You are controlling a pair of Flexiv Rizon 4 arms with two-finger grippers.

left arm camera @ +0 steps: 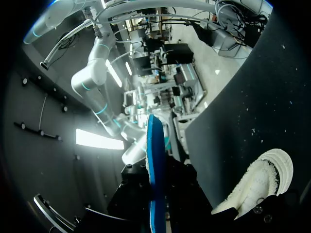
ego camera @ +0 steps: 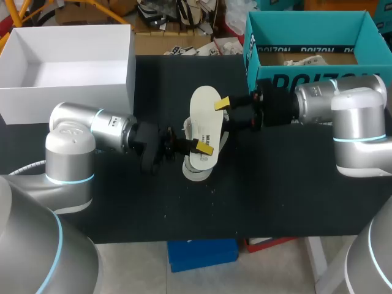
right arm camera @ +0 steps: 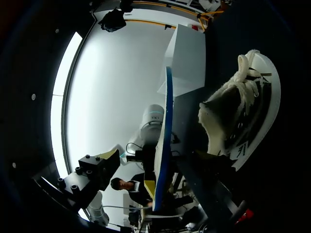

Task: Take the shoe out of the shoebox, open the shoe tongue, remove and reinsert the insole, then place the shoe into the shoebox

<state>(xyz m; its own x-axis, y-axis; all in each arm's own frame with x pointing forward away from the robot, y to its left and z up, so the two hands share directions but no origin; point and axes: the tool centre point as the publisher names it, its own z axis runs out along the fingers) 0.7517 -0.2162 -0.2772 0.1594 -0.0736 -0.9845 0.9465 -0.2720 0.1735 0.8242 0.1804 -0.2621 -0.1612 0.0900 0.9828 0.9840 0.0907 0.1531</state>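
The insole (ego camera: pixel 204 116) is out of the shoe (ego camera: pixel 195 173) and held at frame centre just above it, so reinsertion looks to be the step in hand. The left gripper (ego camera: pixel 202 147) pinches its lower end. The right gripper (ego camera: pixel 223 104), at its upper right edge, does not clamp it yet. Next the insole needs lining up with the shoe's opening.

A white oval insole (ego camera: pixel 204 125) (left arm camera: pixel 154 160) (right arm camera: pixel 166 141) with a blue underside is held tilted off the counter. Just under it a white fleecy low shoe (ego camera: pixel 196 171) (left arm camera: pixel 265 177) (right arm camera: pixel 233 116) with white laces lies on the black counter. The white cardboard shoebox (ego camera: pixel 67 92) stands open at the counter's far left.
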